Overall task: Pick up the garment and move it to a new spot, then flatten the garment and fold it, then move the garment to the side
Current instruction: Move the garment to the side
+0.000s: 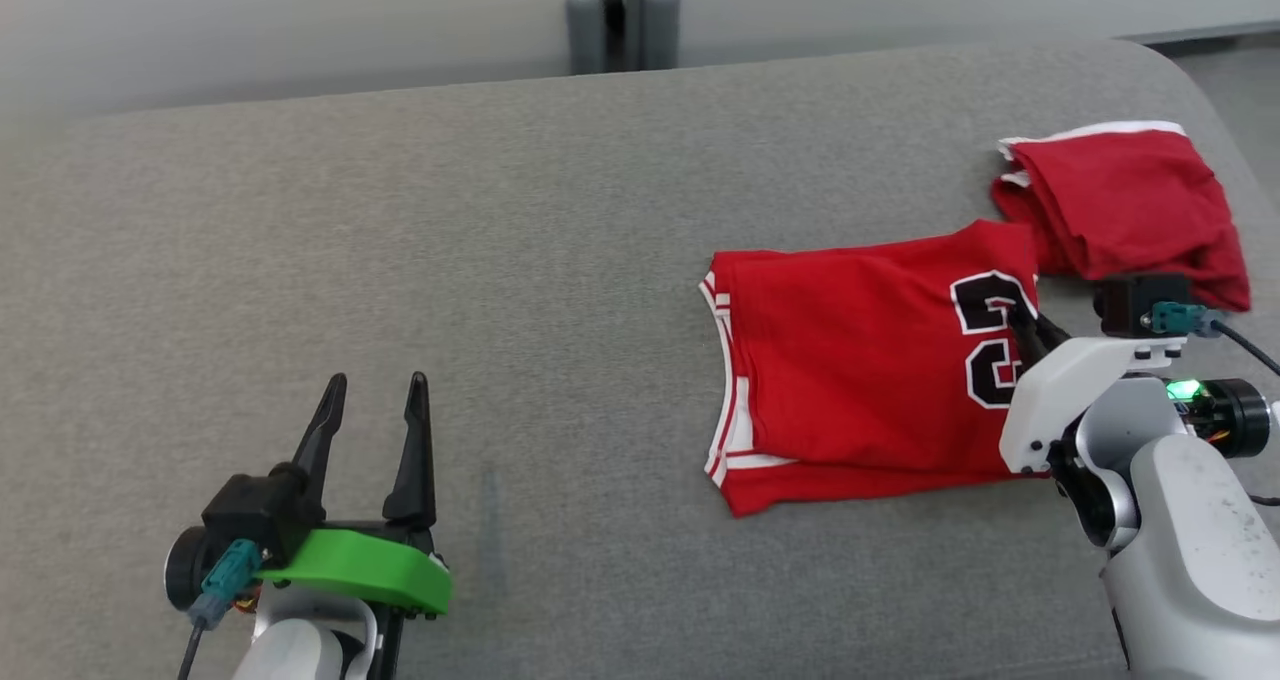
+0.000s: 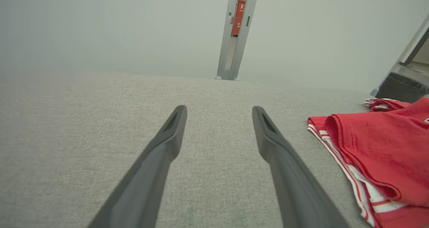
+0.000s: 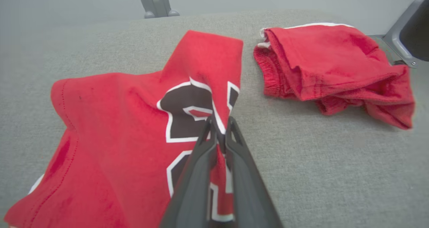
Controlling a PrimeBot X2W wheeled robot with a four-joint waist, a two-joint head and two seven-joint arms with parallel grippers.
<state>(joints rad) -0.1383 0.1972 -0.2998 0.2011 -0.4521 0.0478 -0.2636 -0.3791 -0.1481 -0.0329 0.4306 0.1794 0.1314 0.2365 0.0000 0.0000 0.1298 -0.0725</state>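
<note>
Pinching the red jersey (image 1: pixel 850 360) at its black number with closed right jaws, on the grey worktop (image 1: pixel 400 210), right side, beside another crumpled red garment (image 1: pixel 1120 200). Holding left jaws wide open, empty, well apart.

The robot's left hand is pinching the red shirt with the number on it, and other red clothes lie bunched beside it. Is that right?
No: the right hand pinches the red shirt, as the right wrist view shows. The left hand is open, away from it. The other red clothes do lie bunched beside it.
</note>
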